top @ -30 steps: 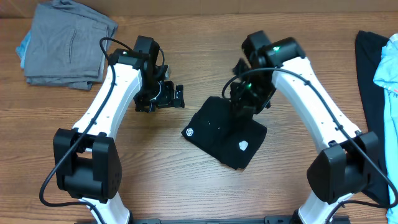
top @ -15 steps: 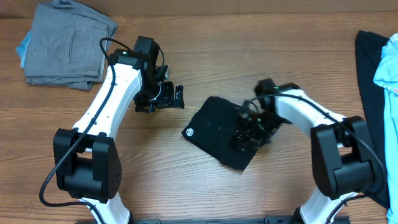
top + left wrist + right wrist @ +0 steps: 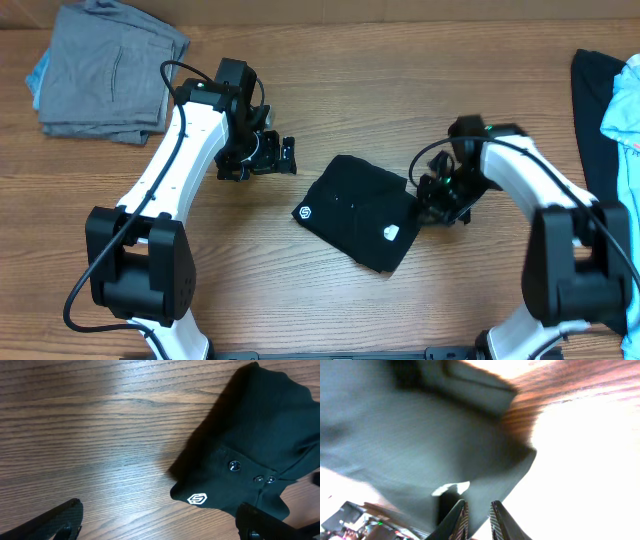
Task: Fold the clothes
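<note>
- The black shirt [image 3: 355,212] lies in a compact fold on the table [image 3: 330,310], mid-way between my two arms, its white logo [image 3: 196,499] at the near-left corner.
- My left gripper [image 3: 283,155] hovers off the shirt's left side, fingers [image 3: 55,521] spread wide with nothing in them.
- My right gripper [image 3: 437,200] sits at the shirt's right edge. Its fingers [image 3: 461,517] are drawn close together, and in that smeared wrist view I see no cloth between them.
- I judge the fabric light, limp and not fragile. It will sag and unfold if lifted by one point, so I would pinch through all layers at two corners of one edge, clear of the snaps [image 3: 233,465].
- No bin or basket shows. A grey stack [image 3: 105,70] lies folded at the far left, and black and light blue garments [image 3: 612,110] are heaped at the right edge.
</note>
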Controlling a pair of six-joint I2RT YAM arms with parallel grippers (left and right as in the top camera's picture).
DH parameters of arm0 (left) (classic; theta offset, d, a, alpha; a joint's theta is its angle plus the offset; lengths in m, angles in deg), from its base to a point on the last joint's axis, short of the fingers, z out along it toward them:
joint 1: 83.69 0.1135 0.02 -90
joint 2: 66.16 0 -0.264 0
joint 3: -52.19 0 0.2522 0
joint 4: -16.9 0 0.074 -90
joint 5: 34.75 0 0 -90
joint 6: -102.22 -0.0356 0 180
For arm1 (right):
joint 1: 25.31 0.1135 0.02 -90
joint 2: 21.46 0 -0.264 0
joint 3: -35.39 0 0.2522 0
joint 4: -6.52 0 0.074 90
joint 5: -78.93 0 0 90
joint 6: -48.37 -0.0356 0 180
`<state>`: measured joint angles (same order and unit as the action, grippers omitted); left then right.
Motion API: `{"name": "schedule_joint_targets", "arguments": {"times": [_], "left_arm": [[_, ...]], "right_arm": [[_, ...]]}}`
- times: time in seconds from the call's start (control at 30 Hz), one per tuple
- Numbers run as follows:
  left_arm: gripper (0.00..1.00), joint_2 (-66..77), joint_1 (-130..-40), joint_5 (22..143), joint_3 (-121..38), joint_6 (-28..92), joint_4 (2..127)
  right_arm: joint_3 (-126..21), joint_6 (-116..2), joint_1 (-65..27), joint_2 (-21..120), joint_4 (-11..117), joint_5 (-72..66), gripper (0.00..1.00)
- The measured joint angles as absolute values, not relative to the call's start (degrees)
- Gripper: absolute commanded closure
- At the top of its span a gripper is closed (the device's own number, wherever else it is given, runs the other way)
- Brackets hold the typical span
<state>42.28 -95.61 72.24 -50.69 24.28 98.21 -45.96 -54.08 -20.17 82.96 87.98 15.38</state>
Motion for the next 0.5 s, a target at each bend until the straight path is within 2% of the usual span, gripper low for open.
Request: {"name": "schedule_joint_targets", "arguments": {"times": [0.07,0.13,0.17,0.37,0.5], "left_arm": [[0.0,42.3,-95.6,72.2,-50.7,24.3,98.1],[0.0,42.3,-95.6,72.2,-50.7,24.3,97.8],[0.0,42.3,-95.6,72.2,-50.7,24.3,97.6],[0.0,42.3,-95.6,72.2,-50.7,24.3,96.6],[0.0,42.3,-95.6,72.3,-50.7,24.3,96.6]], "right_arm": [[-48.8,-54.7,-20.2,79.3,90.0,15.2,0.69],[-52.1,-55.4,-20.2,75.1,90.9,15.4,0.5],[-53.6,-56.0,-20.2,72.9,90.7,15.7,0.46],[-55.8,-53.4,-19.2,67.7,90.3,21.0,0.46],[-51.2,-50.8,-15.5,68.5,87.2,25.2,0.47]]}}
